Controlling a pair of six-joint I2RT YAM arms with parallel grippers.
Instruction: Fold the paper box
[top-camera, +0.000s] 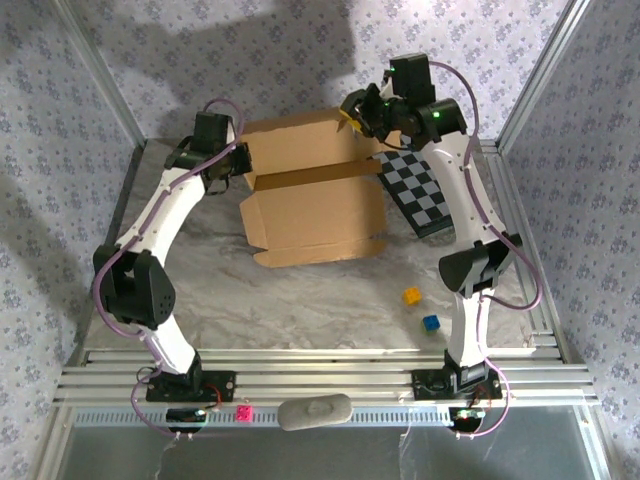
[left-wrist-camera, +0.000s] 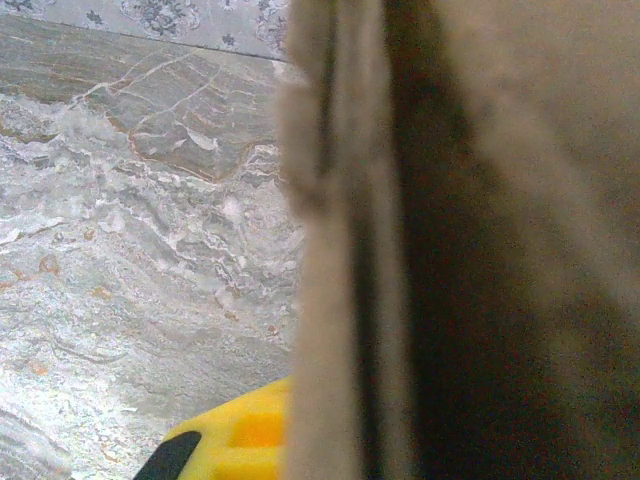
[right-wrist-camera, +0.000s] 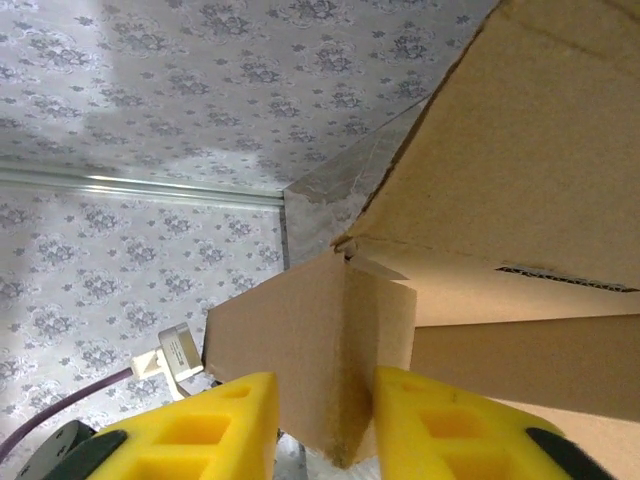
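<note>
Marble-pattern desk, floral wallpaper on the walls around it. Box, brown cardboard, part-folded with its back wall standing, sits between the two end effectors. Left end effector: the box's left wall is directly at its tips. In the wrist view a cardboard edge runs upright against one yellow finger; jaws closed, gripping that wall. Right end effector is at the box's far right corner. Its wrist view shows a creased flap filling the gap between the yellow pads, which are still closing, so it is not yet clamped on the flap. Checkered board lies just on the near side of the right end effector, touching the box's right edge. Yellow cube and blue cube are well nearer, beside that arm.
</note>
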